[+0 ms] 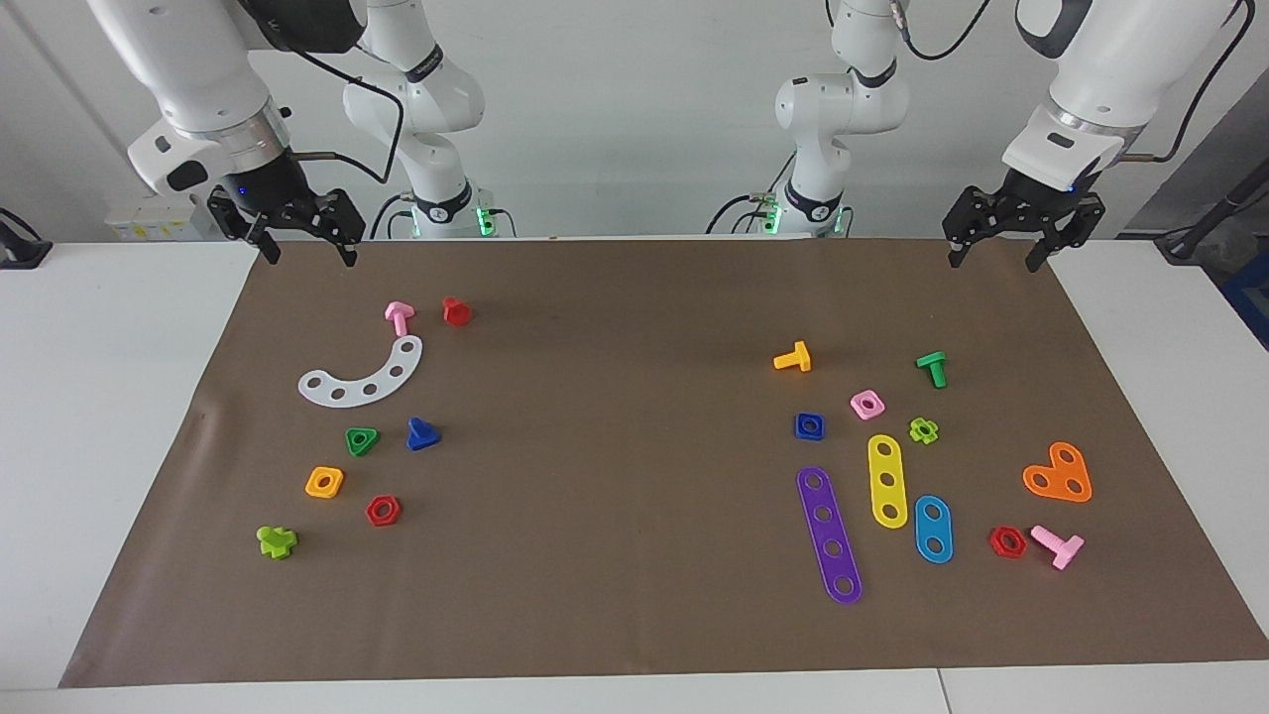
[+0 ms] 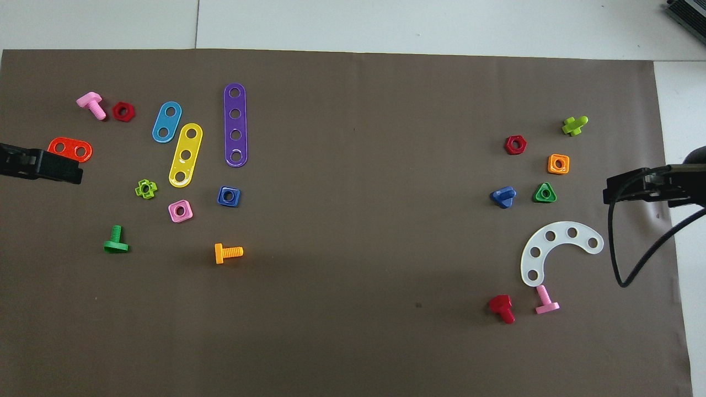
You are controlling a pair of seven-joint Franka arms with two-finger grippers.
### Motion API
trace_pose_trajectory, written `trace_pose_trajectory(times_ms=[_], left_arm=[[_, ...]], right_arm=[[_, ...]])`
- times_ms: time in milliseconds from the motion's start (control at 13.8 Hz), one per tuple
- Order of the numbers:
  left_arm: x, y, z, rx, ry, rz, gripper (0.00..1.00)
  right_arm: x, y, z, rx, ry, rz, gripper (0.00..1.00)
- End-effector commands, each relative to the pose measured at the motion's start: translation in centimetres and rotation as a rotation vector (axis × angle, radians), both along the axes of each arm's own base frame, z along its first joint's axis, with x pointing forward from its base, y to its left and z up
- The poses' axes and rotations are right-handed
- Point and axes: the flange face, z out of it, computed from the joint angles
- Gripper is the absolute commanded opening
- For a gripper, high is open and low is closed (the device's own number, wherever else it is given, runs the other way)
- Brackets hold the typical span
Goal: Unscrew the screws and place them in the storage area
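Both claws empty, jaws apart: right gripper (image 1: 305, 250) up over the mat's (image 1: 615, 615) robot-side edge near the right arm's corner, left gripper (image 1: 994, 254) waiting over the opposite robot-side corner. Blue screw (image 1: 422, 434) lies on the mat in the storage area, just beside the green triangular nut (image 1: 361, 440), apart from the white curved strip (image 1: 362, 376).

Purple (image 1: 829, 535), yellow (image 1: 888, 481) and blue strips (image 1: 933, 529) lay side by side on the brown mat (image 1: 634, 615) toward the left arm's end. An orange heart plate (image 1: 1059, 474) lay near that end's edge, an orange bolt (image 1: 793, 358) nearer the robots.
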Motion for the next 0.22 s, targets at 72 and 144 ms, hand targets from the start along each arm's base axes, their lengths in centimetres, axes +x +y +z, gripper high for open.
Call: trace_pose_trajectory(times_ms=[72,144], left_arm=[[-0.56,0.17,0.15,-0.014,0.006,0.000,1.00],[-0.57,0.26,0.14,-0.014,0.008,0.002,1.00]], right_arm=[[-0.52,-0.22,0.04,-0.003,0.000,0.012,1.00],[-0.52,-0.14,-0.09,-0.003,0.001,0.012,1.00]])
